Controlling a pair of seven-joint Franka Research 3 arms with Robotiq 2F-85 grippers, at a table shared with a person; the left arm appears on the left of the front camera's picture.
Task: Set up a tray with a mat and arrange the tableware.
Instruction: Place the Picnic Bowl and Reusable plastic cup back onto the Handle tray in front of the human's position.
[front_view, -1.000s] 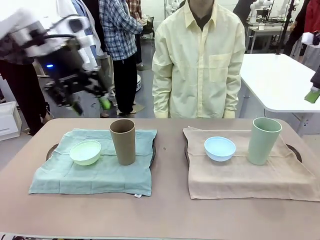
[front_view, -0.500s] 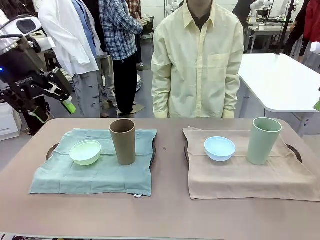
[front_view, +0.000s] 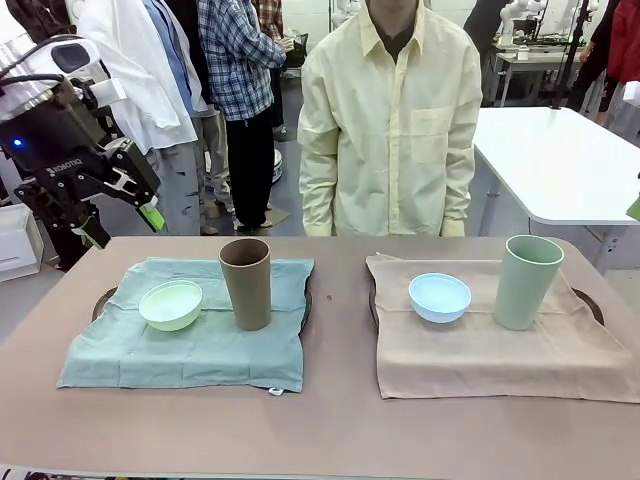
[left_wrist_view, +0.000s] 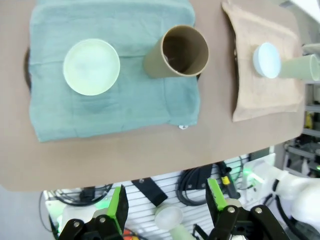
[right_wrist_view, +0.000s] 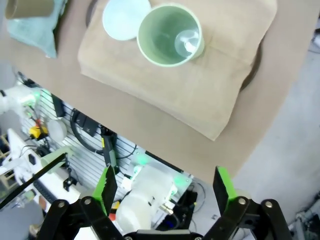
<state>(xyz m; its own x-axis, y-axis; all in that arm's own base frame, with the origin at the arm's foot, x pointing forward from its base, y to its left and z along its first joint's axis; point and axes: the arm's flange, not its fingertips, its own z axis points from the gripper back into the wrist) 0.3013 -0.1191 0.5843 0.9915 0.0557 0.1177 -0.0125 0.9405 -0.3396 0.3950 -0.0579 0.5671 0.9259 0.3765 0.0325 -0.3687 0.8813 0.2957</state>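
Cloth mats hide most of both trays on the table, where bowls and cups sit, while the left gripper and right gripper hang wide-jawed, empty, clear above its edges.

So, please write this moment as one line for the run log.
left gripper: open, raised off table | right gripper: open | mint bowl, brown cup: green mat | blue bowl, green cup: tan mat

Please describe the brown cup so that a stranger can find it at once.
Find the teal mat on the table's left half. The brown cup stands upright near its far right part, beside a mint bowl. It is the scene's one tan, tall vessel.
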